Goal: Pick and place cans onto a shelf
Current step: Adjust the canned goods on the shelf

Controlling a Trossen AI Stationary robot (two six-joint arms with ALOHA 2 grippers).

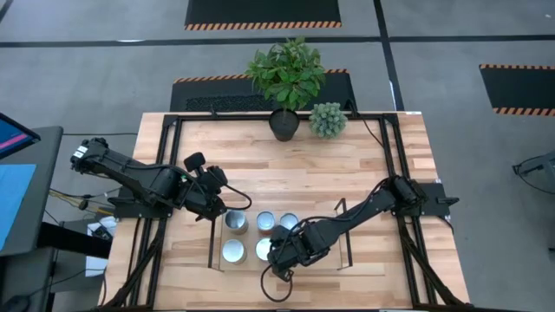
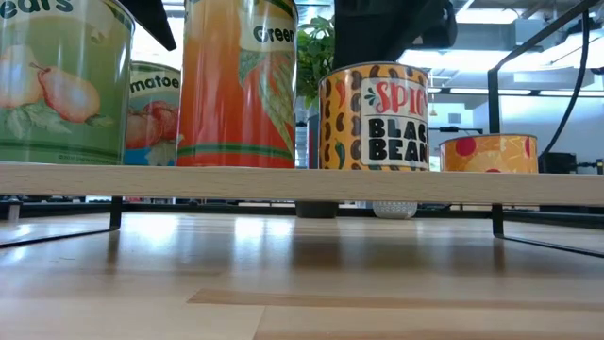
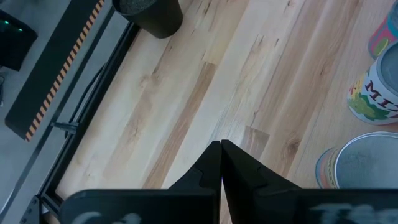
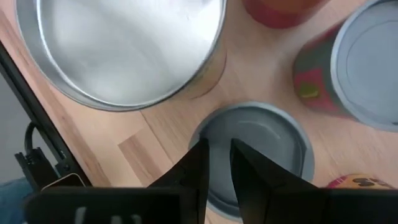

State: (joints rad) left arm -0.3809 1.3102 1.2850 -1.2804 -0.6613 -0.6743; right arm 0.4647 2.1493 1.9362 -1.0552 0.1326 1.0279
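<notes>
Reaching in from the desk's (image 1: 364,173) right side, the right arm had its gripper (image 1: 282,257) down over the shelf (image 1: 364,260), above the low black-bean can (image 4: 261,140) whose grey lid showed just beyond its fingertips in the right wrist view. The jaws stood partly apart, with a narrow gap between them, and did not grip the lid or its rim; whether they touched the lid cannot be told.

Four cans stood in a close square on the shelf's left half: two at the back (image 1: 236,222) (image 1: 265,223) and two at the front (image 1: 233,251) (image 1: 263,249), with a fifth silver top (image 1: 289,222) just right of the back pair, beside the right arm. From desk height their labels read as a pear can (image 2: 61,80), a tomato can (image 2: 151,113), a tall orange can (image 2: 241,85), the spicy black-bean can (image 2: 373,118) and a short yellow can with red spots (image 2: 488,153), all upright on the light-wood board.

The left gripper (image 1: 217,195) hung over bare desk just left of the shelf's back corner, its jaws pressed fully together and holding nothing; three cans (image 3: 376,90) (image 3: 364,162) showed off to one side of it in the left wrist view.

A potted plant (image 1: 286,78) and a small pale-green plant (image 1: 328,120) stood at the desk's far edge.
</notes>
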